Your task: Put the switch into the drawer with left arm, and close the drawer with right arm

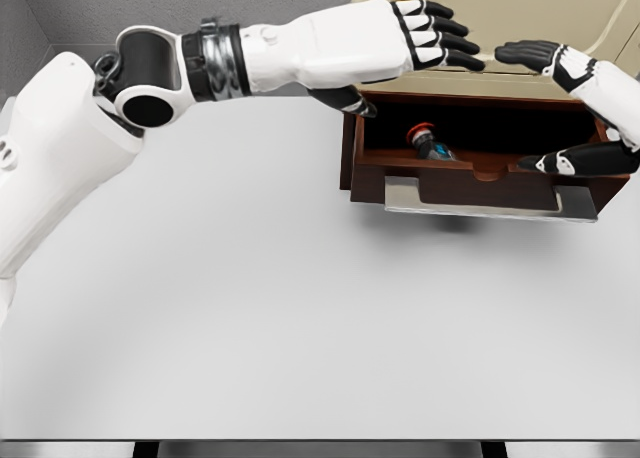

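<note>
Left hand point(425, 33) stretched out flat above the drawer point(478, 173), palm down, black-tipped fingers point(452, 28) extended and slightly spread, gripping nothing; thumb point(352, 100) hanging below the palm, close to the drawer's upper left corner. Left arm point(200, 68) reaching in from the picture's left, white shell with a dark ribbed band at the wrist joint and a black round elbow joint, crossing over the pale table point(250, 308). Right hand point(565, 68) entering from the right edge, fingers loosely extended toward the left hand's fingertips, near them but apart, holding nothing; a dark thumb or finger point(580, 160) lower down, lying at the drawer's right end, contact with the wood not clear. Drawer pulled open, dark reddish-brown wood, shadowed interior, silver handle plate point(490, 200) along its front edge facing the camera. Switch point(428, 141) lying inside the drawer, toward the left of the middle, tilted, red cap uppermost with a dark body and a bluish glint beneath; resting free of both hands, directly below the left hand's fingers. Beige cabinet body point(520, 13) rising behind the drawer, partly covered by both hands. Grey wall point(100, 8) at the upper left, behind the left arm. Table surface broad and light grey, running to the bottom edge of the head view.
</note>
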`<action>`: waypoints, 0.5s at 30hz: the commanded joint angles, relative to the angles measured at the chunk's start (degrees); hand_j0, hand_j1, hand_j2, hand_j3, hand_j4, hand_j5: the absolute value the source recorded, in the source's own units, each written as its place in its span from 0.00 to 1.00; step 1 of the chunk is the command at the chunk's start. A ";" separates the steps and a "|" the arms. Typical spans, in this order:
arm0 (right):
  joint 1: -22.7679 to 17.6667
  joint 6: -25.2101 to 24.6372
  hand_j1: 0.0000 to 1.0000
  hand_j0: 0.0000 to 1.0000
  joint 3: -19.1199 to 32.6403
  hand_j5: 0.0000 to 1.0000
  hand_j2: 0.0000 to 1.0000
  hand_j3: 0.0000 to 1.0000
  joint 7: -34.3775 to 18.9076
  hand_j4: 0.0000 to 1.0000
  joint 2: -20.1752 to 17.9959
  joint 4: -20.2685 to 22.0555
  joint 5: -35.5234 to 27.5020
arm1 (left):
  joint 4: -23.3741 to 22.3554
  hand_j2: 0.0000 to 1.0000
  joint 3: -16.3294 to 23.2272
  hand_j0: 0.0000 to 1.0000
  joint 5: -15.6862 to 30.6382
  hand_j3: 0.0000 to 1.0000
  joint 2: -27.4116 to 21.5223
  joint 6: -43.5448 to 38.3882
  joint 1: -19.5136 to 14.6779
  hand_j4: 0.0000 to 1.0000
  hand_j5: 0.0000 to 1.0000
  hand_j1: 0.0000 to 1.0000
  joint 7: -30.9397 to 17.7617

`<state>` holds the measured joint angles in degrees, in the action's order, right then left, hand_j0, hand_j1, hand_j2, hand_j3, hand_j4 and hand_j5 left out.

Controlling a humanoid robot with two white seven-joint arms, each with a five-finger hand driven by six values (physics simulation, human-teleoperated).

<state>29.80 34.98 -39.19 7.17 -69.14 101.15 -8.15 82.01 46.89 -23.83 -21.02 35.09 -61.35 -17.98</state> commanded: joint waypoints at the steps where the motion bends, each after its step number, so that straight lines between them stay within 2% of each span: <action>1: -0.35 0.02 1.00 1.00 0.51 1.00 1.00 1.00 0.21 1.00 1.63 0.01 -0.46 | 2.88 1.00 -0.05 1.00 0.37 1.00 -1.82 -0.09 0.09 1.00 1.00 1.00 0.05; 3: -0.79 0.02 1.00 1.00 1.13 1.00 1.00 1.00 -0.06 1.00 3.31 0.01 -0.46 | 5.79 1.00 -0.13 1.00 0.37 1.00 -4.02 -0.09 0.61 1.00 1.00 1.00 0.05; 5: -1.49 0.02 1.00 1.00 3.50 1.00 1.00 1.00 0.03 1.00 2.87 0.01 -0.55 | 8.95 1.00 -0.31 1.00 0.45 1.00 -7.01 -0.09 1.84 1.00 1.00 1.00 0.05; 7: -3.42 0.02 1.00 1.00 7.97 1.00 1.00 1.00 0.21 1.00 2.00 0.01 -0.55 | 11.76 1.00 -1.97 1.00 0.46 1.00 -10.79 -0.09 4.21 1.00 1.00 1.00 0.05; 10: -4.92 0.02 1.00 1.00 10.44 1.00 1.00 1.00 -0.23 1.00 2.25 0.10 -0.55 | 11.68 1.00 -3.03 1.00 5.29 1.00 -16.59 -0.09 6.68 1.00 1.00 1.00 0.22; 13: -5.27 0.02 1.00 1.00 12.55 1.00 1.00 1.00 -0.41 1.00 3.05 0.01 -0.55 | 11.06 1.00 -7.16 1.00 5.73 1.00 -19.93 -0.09 10.46 1.00 1.00 1.00 0.22; 15: -6.15 0.02 1.00 1.00 12.73 1.00 1.00 1.00 -0.41 1.00 2.96 0.10 -0.55 | 10.63 1.00 -7.34 1.00 5.82 1.00 -21.95 -0.09 10.99 1.00 1.00 1.00 0.22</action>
<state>23.64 34.98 -27.55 6.79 -66.26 101.21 -8.38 92.80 40.85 -18.94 -40.45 35.10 -50.27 -17.80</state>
